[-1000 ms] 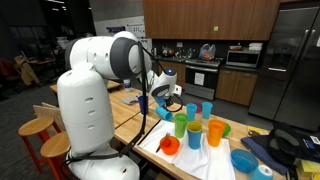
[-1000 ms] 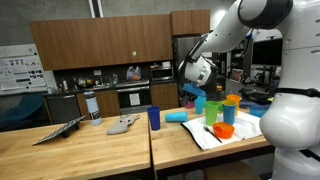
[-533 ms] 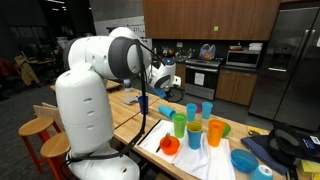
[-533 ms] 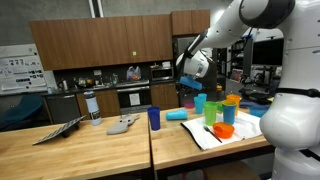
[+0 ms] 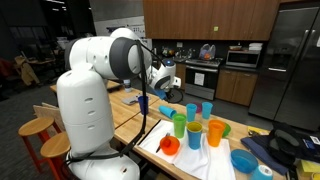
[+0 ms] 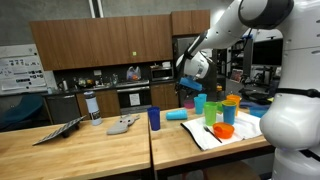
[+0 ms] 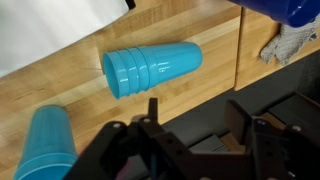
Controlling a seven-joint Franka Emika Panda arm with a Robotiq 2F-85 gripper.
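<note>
Your gripper point(image 7: 200, 138) hangs over the table point(image 7: 200, 95), above the cup stack point(image 7: 150, 68) and clear of it. The jaws stand apart with nothing between them, so you hold nothing.

Wrist view:
- The stack lies on its side on bare wood, rims toward a blue cup point(image 7: 50, 140), base toward the seam in the table.
- The edge of the white sheet point(image 7: 60, 30) runs just beyond the stack and roughly along it. I cannot tell whether they touch.
- There is open wood between the stack and your fingers, and a narrower strip between the stack's base and the seam.
- Past the seam sit a grey cloth point(image 7: 290, 45) and a dark cup point(image 7: 300, 8), both apart from the stack.
- The blue cup sits near your fingers on one side; that side is tight.

In both exterior views the gripper point(image 6: 190, 92) point(image 5: 168, 92) sits above the stack point(image 6: 176, 116) point(image 5: 165, 111).
- In an exterior view the dark cup point(image 6: 154, 118) stands near the stack, beside the table seam.
- On the stack's opposite side, upright cups crowd the sheet: a green cup point(image 6: 211, 112), an orange cup point(image 6: 231, 110) and an orange bowl point(image 6: 223, 130) low in front of them.
- The air above the stack is free.
</note>
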